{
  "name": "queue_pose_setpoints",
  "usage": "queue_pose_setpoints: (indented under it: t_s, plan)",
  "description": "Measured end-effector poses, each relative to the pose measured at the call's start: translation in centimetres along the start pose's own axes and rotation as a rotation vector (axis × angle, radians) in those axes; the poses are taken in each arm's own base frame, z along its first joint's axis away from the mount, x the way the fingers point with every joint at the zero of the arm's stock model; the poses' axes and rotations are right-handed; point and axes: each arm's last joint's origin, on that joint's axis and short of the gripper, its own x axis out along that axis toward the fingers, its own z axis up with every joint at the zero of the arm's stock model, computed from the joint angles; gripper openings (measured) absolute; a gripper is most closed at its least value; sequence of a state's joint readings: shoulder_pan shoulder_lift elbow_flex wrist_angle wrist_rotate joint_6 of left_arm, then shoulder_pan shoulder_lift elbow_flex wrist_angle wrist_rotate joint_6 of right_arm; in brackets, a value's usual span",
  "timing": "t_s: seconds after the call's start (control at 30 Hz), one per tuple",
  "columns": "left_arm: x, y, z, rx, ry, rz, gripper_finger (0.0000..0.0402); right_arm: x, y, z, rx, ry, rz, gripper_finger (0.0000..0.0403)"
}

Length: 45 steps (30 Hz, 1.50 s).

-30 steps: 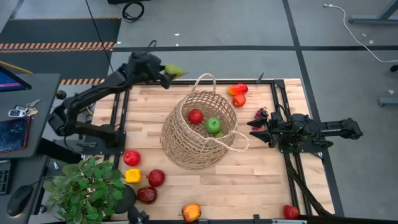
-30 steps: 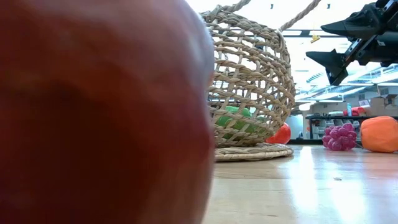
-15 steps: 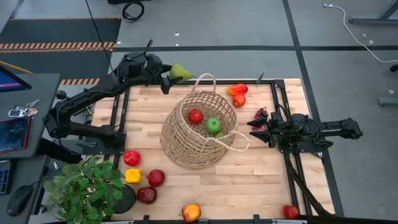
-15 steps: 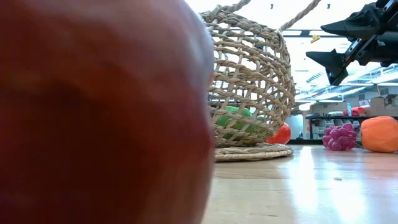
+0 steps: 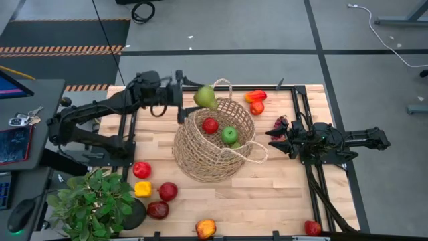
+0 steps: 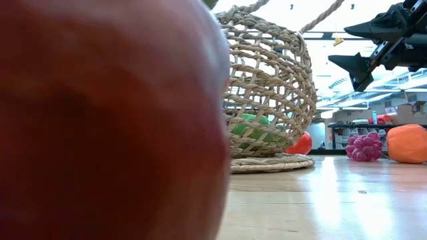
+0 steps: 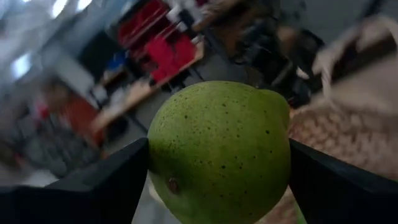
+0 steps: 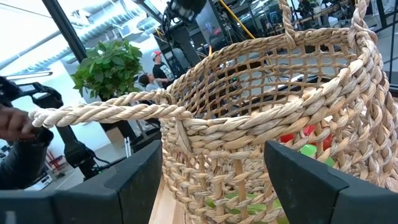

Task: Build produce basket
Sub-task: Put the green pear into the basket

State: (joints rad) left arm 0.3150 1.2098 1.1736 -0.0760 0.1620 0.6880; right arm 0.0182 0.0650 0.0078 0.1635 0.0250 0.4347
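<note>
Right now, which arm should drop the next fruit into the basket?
The left. Its pincer already holds a green pear at the basket rim. The right pincer waits empty beside the basket.

Left gripper (image 5: 194,98) with green pear (image 5: 205,97) has advanced from behind the basket (image 5: 214,140) to over its rim.

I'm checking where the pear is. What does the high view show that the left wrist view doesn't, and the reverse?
Only the high view shows the red apple and green apple inside the basket, the right gripper waiting beside it, and loose fruit on the table. Only the left wrist view shows the pear's speckled skin close up. Both show the left gripper holding the pear at the basket's rim.
</note>
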Motion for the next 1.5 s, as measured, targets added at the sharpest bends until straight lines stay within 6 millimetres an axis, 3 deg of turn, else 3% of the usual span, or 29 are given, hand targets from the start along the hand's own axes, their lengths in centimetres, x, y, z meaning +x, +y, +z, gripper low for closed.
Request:
queue_pose_setpoints:
  t_s: [0.4, 0.57, 0.7, 0.9, 1.07, 1.17, 1.37, 1.5]
  plan:
    - [0.2, -1.6, 1.4, 0.994, -0.066, -0.024, 0.0346, 0.0, 0.0, 0.0, 0.000, 0.000, 0.000, 0.0284]
    - [0.2, -1.6, 1.4, 1.272, -0.070, -0.015, 0.0346, 0.0, 0.0, 0.0, 0.000, 0.000, 0.000, 0.0284]
    - [0.3, -1.6, 1.3, 1.379, -0.072, -0.011, 0.0346, 0.0, 0.0, 0.0, 0.000, 0.000, 0.000, 0.0284]
    - [0.3, -1.6, 1.3, 1.326, -0.071, -0.013, 0.0346, 0.0, 0.0, 0.0, 0.000, 0.000, 0.000, 0.0284]
    - [0.2, -1.6, 1.3, 1.158, -0.068, -0.019, 0.0346, 0.0, 0.0, 0.0, 0.000, 0.000, 0.000, 0.0284]
    - [0.2, -1.6, 1.4, 0.977, -0.082, -0.033, 0.0346, 0.0, 0.0, 0.0, 0.000, 0.000, 0.000, 0.0284]
    - [0.3, -1.8, 1.6, 0.424, -0.090, -0.056, 0.0346, 0.0, 0.0, 0.0, 0.000, 0.000, 0.000, 0.0284]
    - [0.6, -2.1, 1.8, 0.293, -0.080, -0.042, 0.0346, 0.0, 0.0, 0.0, 0.000, 0.000, 0.000, 0.0284]
